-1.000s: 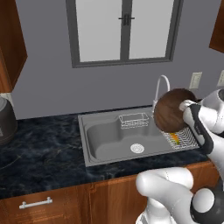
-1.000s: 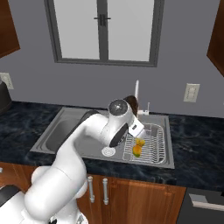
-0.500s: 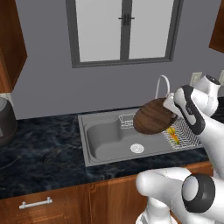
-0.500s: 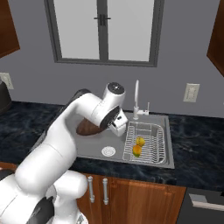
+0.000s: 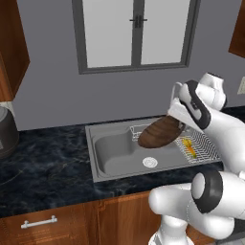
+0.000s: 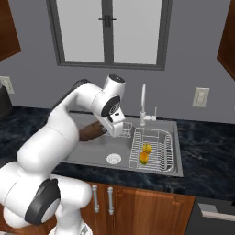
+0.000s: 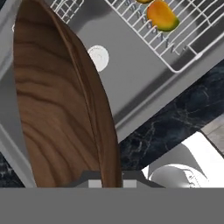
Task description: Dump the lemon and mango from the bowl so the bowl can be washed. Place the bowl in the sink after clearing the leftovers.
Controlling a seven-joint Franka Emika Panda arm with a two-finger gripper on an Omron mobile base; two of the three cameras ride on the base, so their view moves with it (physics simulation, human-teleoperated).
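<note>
Fingers [image 5: 178, 125] pinching the rim of the bowl [image 5: 160, 132], pressed tight on the thin wooden edge. Bowl held tilted over the basin of the sink [image 5: 112, 158], above the round drain [image 5: 150, 162], not touching the metal. In the hand view, the bowl [image 7: 57, 105] seen almost edge-on and holding no fruit; tilted this way probably because the dumping is already done. Lemon [image 6: 147, 148] and mango [image 6: 143, 158] lying close together in the wire rack [image 6: 154, 150] on the side section of the sink, so what remains is most likely only to lower the bowl into the basin.

Around: curved faucet [image 6: 143, 103] standing at the back rim, between basin and rack, near the wrist; a small wire basket [image 5: 138, 131] at the back of the basin, just behind the bowl. Both could catch the bowl's edge if lowered too far back. Dark marble bench [image 5: 43, 162] on both sides, a dark grey rice cooker [image 5: 7, 131] at the far left, well apart from the sink. Window [image 5: 136, 33] above.
</note>
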